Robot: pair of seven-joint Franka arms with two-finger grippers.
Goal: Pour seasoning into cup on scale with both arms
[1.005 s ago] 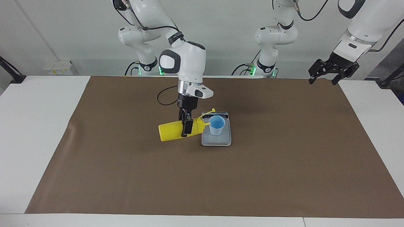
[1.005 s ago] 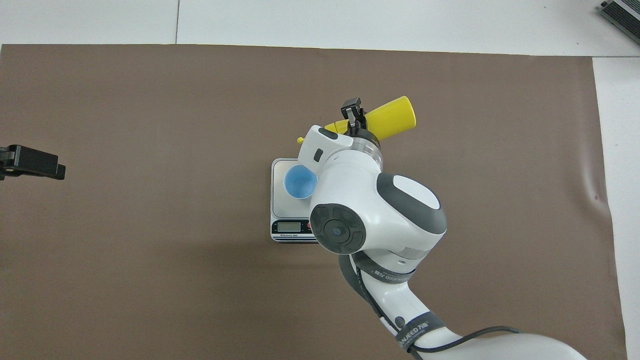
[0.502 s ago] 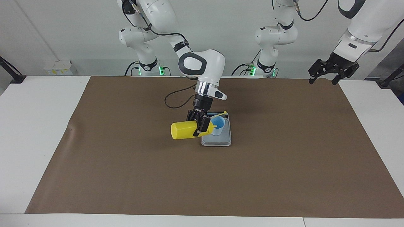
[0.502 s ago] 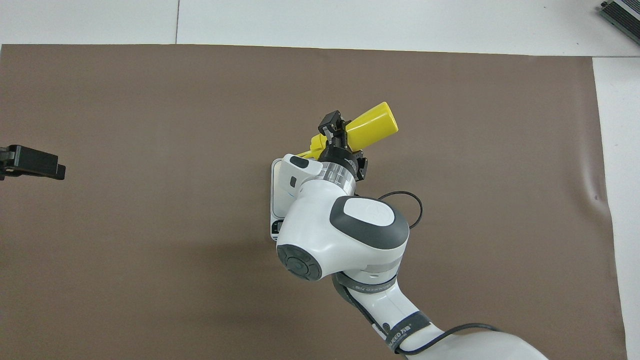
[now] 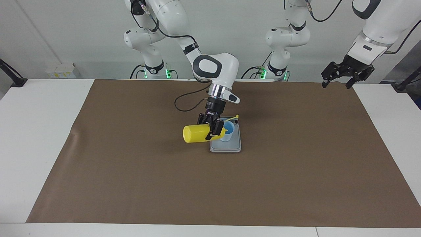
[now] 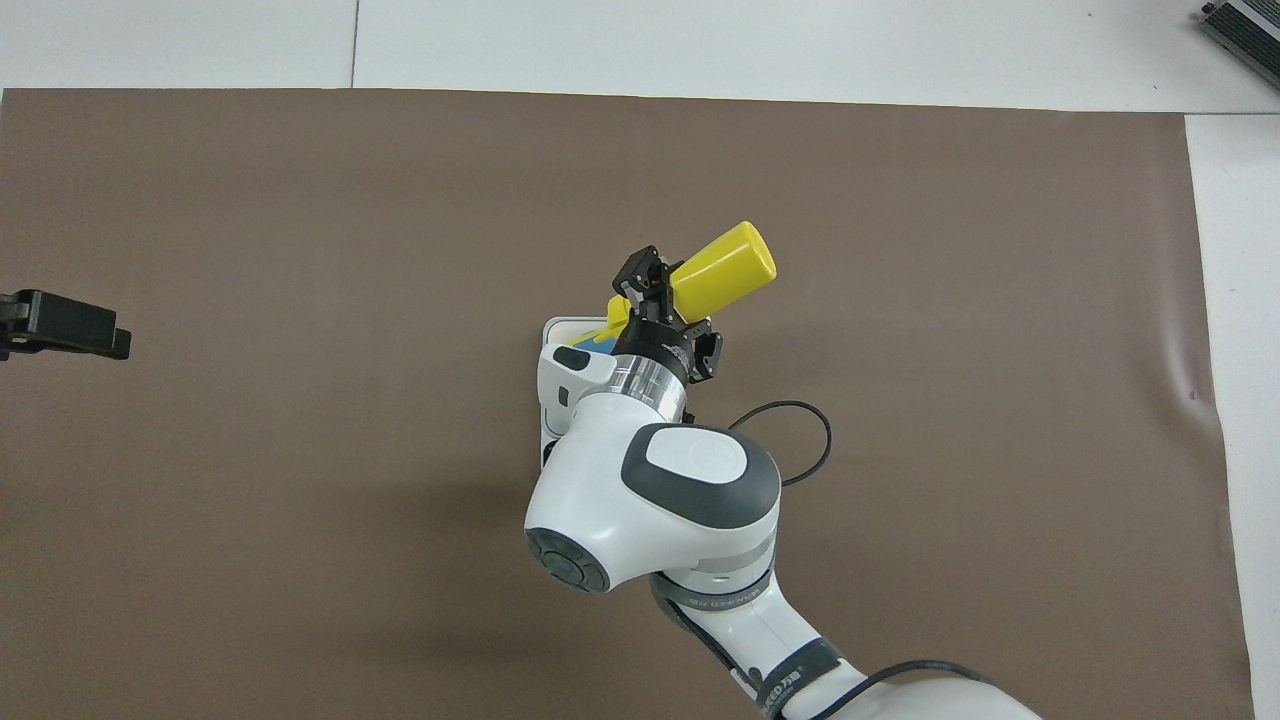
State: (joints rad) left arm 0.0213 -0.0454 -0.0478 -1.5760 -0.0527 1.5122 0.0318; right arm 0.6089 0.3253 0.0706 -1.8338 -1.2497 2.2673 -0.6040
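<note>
My right gripper [image 5: 212,131] is shut on the yellow seasoning bottle [image 5: 194,134] near its shoulder. It holds the bottle on its side above the mat, with the nozzle at the rim of the light-blue cup [image 5: 229,131]. The cup stands on the silver-grey scale [image 5: 230,147]. In the overhead view the right gripper [image 6: 650,290] and bottle [image 6: 725,262] show, while the right arm covers most of the scale [image 6: 558,330] and leaves only a sliver of the cup [image 6: 600,340]. My left gripper [image 5: 338,79] waits open in the air over the mat's edge at the left arm's end, and shows in the overhead view [image 6: 60,325].
A brown mat [image 5: 131,171] covers most of the white table [image 5: 39,131]. A black cable [image 5: 184,103] loops from the right arm's wrist above the mat, on the robots' side of the scale.
My right arm has swung the bottle toward the scale, bringing the nozzle to the cup's rim. The bottle's base has moved slightly toward the robots. The left arm has not moved.
</note>
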